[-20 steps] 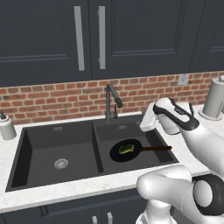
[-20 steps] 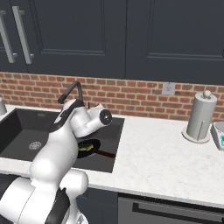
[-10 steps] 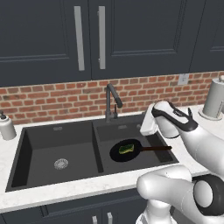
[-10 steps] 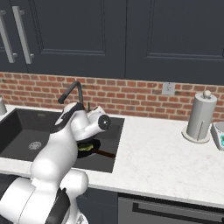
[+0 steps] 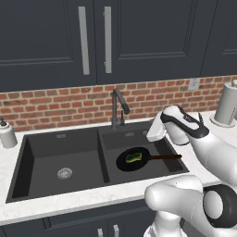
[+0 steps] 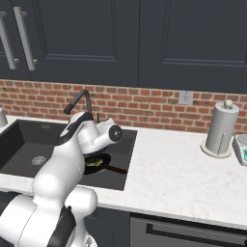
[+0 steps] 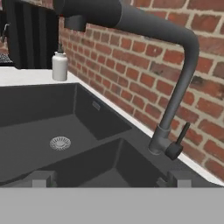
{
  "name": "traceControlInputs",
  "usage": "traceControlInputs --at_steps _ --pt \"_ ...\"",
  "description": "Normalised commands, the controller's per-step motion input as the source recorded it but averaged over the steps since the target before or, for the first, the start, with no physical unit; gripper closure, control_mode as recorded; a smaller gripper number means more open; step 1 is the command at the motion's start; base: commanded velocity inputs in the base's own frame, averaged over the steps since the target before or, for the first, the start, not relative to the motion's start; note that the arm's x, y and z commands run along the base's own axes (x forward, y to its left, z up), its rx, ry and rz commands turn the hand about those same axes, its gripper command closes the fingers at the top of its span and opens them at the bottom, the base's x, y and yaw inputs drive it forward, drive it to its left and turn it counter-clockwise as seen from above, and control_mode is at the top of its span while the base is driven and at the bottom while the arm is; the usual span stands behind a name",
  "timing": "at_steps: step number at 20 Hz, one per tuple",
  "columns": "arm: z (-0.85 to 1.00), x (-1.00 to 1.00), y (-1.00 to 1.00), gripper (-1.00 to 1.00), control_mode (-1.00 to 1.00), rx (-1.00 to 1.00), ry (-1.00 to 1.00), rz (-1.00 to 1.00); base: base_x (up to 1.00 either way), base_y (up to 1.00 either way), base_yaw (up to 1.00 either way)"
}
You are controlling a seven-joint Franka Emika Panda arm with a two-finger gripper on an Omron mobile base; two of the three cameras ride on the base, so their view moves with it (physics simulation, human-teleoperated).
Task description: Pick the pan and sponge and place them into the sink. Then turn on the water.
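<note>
While pan (image 5: 133,159) and sponge (image 5: 134,158) lie in right basin of sink (image 5: 28,152) | pincer (image 7: 105,178) wide, empty, bottom of hand frame | faucet lever (image 7: 179,141) just right of centre, above right fingertip (image 7: 178,177), tilted upward | next: nudge lever.

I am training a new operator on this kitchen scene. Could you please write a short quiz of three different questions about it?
1. True or false: the sponge lies in the pan.
2. Which basin of the sink holds the pan? A) the one with the bare drain B) the one nearer the paper towel roll
3. Fill in: the gripper faces the ____, jaws open and empty.

Key: 1 true; 2 B; 3 faucet.
</note>
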Motion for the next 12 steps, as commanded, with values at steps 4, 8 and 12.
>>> traceControlInputs --at_steps 4,8,12 --pt "0.02 0.0 0.0 -1.0 -1.0 0.02 0.11 0.0 0.0 0.0 0.0" --pt "0.0 0.02 0.0 -1.0 -1.0 0.0 0.08 0.0 0.0 0.0 0.0" --pt "-0.05 0.12 0.03 -1.0 -1.0 0.0 0.02 0.0 0.0 0.0 0.0"
